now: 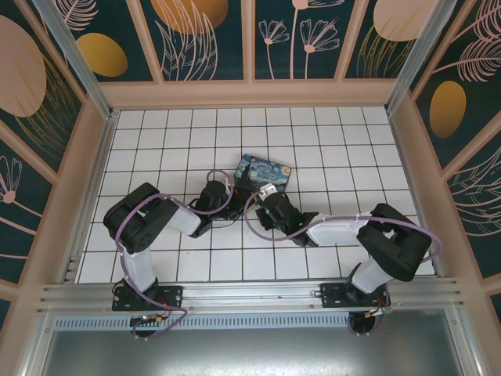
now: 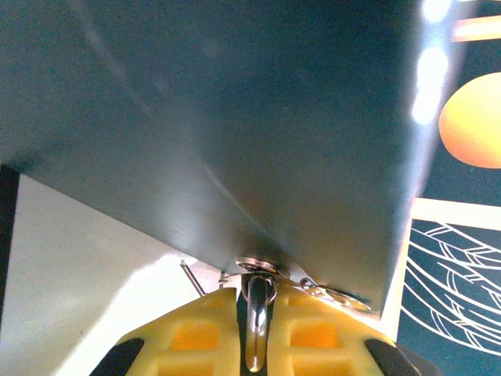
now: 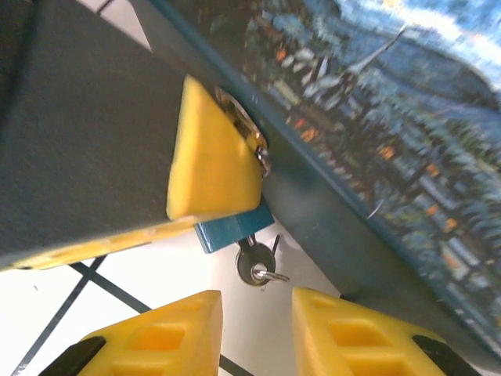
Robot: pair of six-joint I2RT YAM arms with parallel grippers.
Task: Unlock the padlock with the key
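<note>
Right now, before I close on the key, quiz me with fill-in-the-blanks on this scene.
1. The left fingers are shut on the ___.
2. The key hangs just under the lock's ___ body.
3. The right fingers stand ___, with nothing between them.
Missing words: padlock; blue; open.

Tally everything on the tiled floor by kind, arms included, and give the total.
Blue-and-yellow painted box: 1
Small blue-bodied padlock: 1
Small dark metal key: 1
Black-and-white robot arms: 2 (left arm, right arm)
Total: 5
</note>
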